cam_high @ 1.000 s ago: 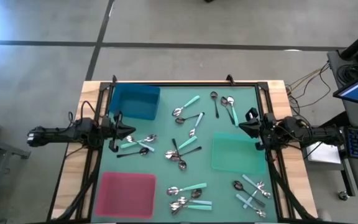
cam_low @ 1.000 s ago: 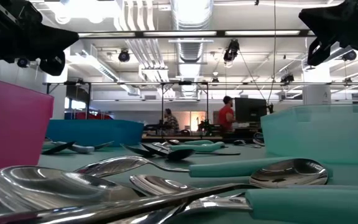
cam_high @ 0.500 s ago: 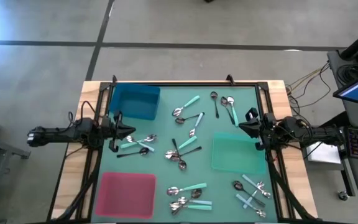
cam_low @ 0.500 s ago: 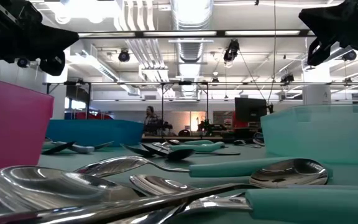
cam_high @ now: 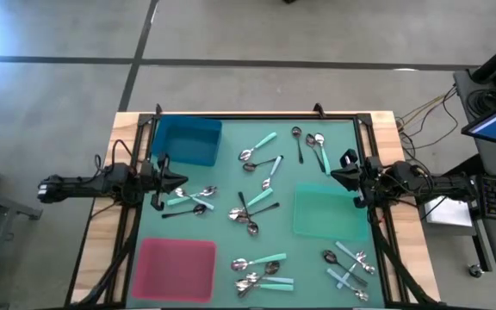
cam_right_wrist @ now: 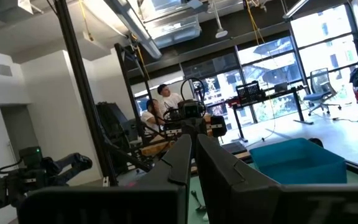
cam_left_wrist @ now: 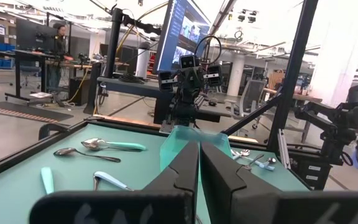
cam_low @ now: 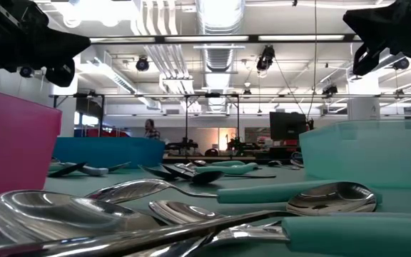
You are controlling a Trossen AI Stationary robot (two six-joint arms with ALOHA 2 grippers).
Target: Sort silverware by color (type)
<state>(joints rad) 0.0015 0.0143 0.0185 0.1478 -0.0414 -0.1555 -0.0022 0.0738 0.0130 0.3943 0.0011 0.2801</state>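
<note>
Spoons lie scattered flat on the green mat: mint-handled, black-handled and light-blue-handled ones. In the high view, clusters lie by the left gripper, at the far middle, near the far edge, at the centre, at the near edge and at the near right. My left gripper hovers shut at the table's left side, above the mat. My right gripper hovers shut at the right side, beside the green tray. The wrist views show the left fingers and the right fingers closed together, with nothing between them.
A blue tray sits at the far left, a pink tray at the near left and a green tray at the right. A black frame rims the table. In the low view, spoons lie close to the camera.
Both arms and all the spoons have kept still. A person in the room behind the table has walked toward the left.
</note>
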